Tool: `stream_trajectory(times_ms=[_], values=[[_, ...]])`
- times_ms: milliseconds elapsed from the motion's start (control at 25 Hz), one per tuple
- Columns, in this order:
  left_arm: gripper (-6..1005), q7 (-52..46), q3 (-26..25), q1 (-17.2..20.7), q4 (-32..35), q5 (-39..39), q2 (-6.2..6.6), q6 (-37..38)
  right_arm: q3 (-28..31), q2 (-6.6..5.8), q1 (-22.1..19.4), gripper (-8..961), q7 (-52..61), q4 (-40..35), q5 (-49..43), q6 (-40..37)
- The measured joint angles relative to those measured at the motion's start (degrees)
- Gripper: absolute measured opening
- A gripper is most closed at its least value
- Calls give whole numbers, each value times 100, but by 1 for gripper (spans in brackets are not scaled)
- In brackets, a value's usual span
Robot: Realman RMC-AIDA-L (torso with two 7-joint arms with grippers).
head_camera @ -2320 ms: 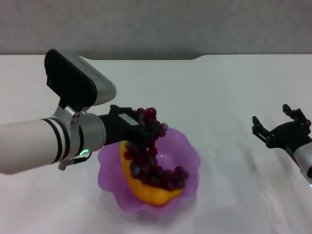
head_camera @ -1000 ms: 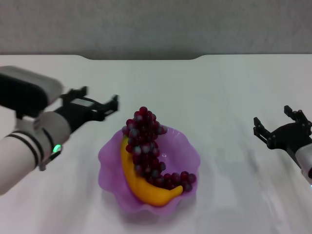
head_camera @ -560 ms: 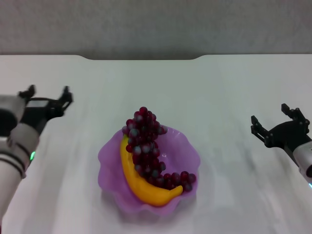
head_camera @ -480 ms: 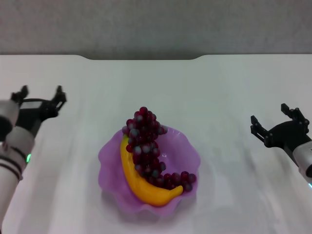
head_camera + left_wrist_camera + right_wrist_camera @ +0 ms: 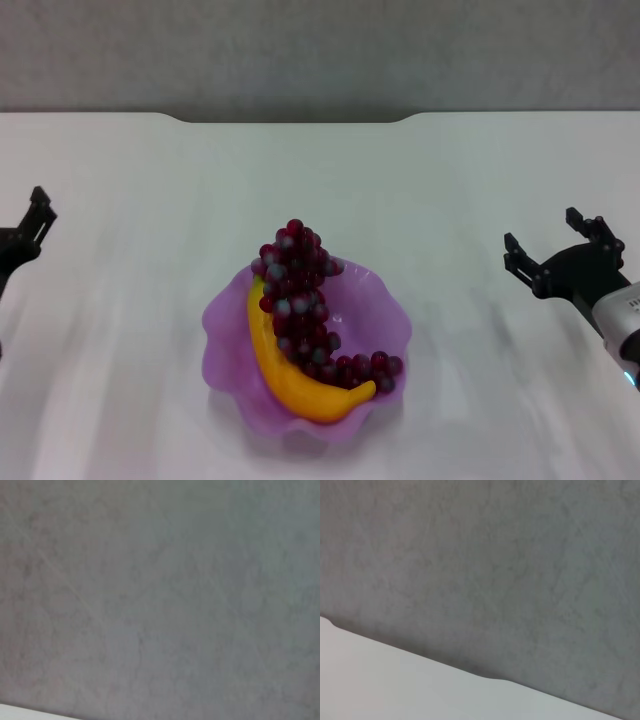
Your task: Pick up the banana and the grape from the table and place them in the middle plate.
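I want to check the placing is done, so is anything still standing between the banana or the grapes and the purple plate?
Nothing visible does. The banana and the grape already lie inside the middle plate, grapes draped over the banana. The left gripper and right gripper sit far out at the sides, holding nothing.

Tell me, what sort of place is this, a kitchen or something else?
Probably a robot test bench, not a kitchen: a bare white table against a plain grey wall, holding only a purple plate of fruit, with the left gripper and right gripper at the sides.
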Motion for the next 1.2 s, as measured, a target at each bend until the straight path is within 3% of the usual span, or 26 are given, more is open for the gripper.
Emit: stream_trajectory(times_ms=[400, 1200], values=[[886, 175, -15, 97, -153, 4, -22, -153, 36, -3, -117, 877, 387, -24, 45, -447], [879, 215, 16, 67, -171, 74, -27, -392, 166, -11, -125, 877, 999, -58, 58, -536]])
